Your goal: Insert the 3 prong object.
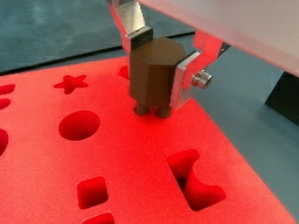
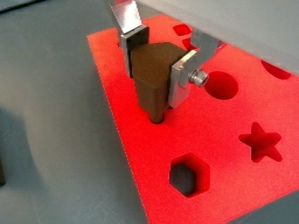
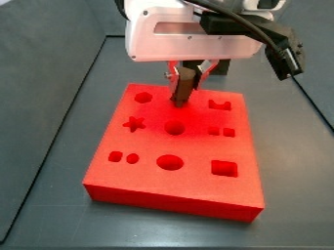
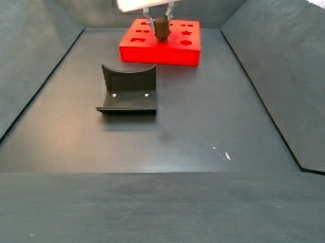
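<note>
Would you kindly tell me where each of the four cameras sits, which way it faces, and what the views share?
Wrist view: beside the claw, looking down at the brown piece on the red board.
Wrist view: from the claw's other flank, facing the board's edge; silver fingers show.
Side view: high, near the board; white arm housing shows.
Side view: far down the table, past the fixture.
All four show claw, piece and board.
</note>
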